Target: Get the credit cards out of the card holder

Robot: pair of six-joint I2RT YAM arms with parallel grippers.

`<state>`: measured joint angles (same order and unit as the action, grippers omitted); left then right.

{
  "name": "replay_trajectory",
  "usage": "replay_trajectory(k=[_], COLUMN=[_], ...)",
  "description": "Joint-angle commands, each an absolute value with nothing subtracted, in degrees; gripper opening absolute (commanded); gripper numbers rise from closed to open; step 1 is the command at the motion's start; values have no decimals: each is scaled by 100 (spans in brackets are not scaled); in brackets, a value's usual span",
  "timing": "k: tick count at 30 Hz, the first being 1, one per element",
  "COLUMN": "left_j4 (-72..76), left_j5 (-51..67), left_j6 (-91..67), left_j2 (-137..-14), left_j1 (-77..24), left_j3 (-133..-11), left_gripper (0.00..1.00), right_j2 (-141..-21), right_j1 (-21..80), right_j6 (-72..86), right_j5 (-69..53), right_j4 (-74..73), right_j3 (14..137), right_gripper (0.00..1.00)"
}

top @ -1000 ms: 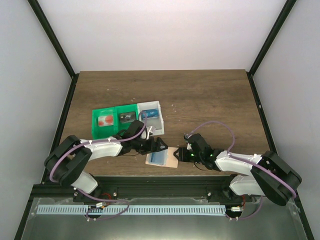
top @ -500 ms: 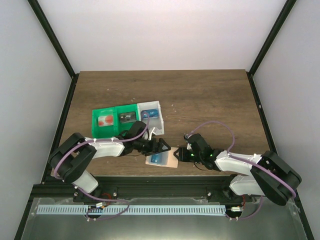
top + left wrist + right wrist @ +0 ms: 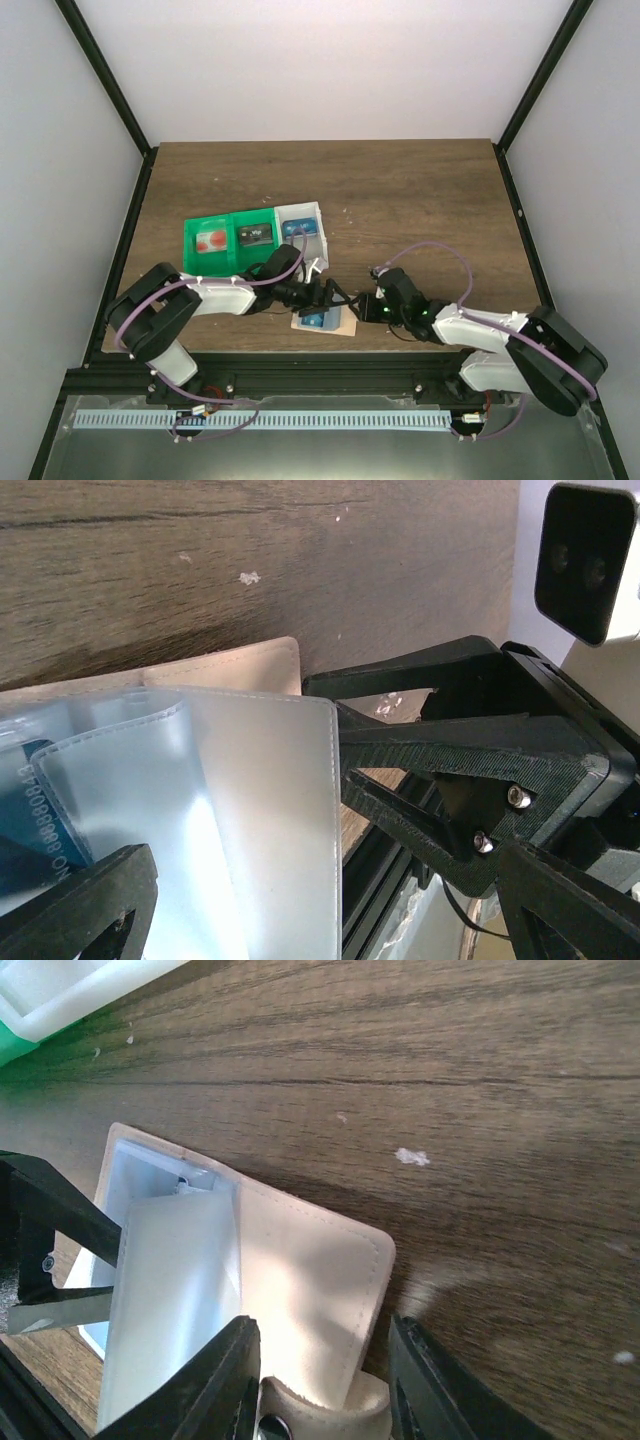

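**Most cards out, one blue card left in the holder**

On the worktop [image 3: 420,200], the green tray [image 3: 190,250] carries a pale card with red circles [image 3: 210,240] in one compartment and a dark card [image 3: 255,236] in the next. The white box [image 3: 300,208] just beside it holds a blue card [image 3: 300,228]. Judged from that, much of the unloading looks done.

The card holder [image 3: 325,321] lies open near the front edge of the worktop, between the two arms. The right gripper [image 3: 320,1360] has its jaws narrowed onto the holder's tan flap, pinning that corner down. The left gripper [image 3: 333,297] hangs over the clear inner sleeves with its jaws spread wide, holding nothing.

At least one card is not yet out: the left wrist view shows a bright blue card [image 3: 40,820] tucked under a translucent sleeve. Left to do, by this reading, is to pinch that card, slide it free of the sleeve and set it down. Whether other pockets hide more cards cannot be told.

Some writing shows: "NO." and a row of white digits along that blue card's edge, seen through the sleeve and only partly legible. No brand name is readable anywhere, and apart from "VIP" on the dark card, the print on the cards in the tray and box is too small to read.
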<state>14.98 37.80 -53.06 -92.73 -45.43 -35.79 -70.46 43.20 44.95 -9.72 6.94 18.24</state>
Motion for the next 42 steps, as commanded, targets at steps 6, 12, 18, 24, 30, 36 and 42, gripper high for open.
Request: replay_trajectory(k=[6,12,18,24,30,36,42], left_j4=[1949,1867,1824,1853,1863,1822,745], left_j5=[3813,3763,3725,3747,3691,3661,3158], left_j6=[-5590,-5581,-5575,-5585,-5607,-5577,-5063], left_j2=[-9455,-9532,-9649,-9776,-9727,-9531,-9102], left_j1=[-4660,-4708,-4763,-4857,-4876,-4871,-4801], left_j3=[-3682,-3839,-4004,-4202,-4230,-4315,-4689], left_gripper=[94,94,93,93,93,93,96], right_j2=[-6697,-6179,-5385,-5076,-5271,-5800,-6392], right_j1=[4298,4298,4297,4298,4306,4381,4407], right_j6=[4608,4680,4745,4913,4954,5011,5018], right_j5=[-731,-815,-979,-1428,-1748,-1841,-1722], right_j4=[716,354,234,522,919,1329,1328], right_j3=[1591,1617,1457,1274,1200,1177,1290], right_gripper=[37,37,30,25,25,25,25])
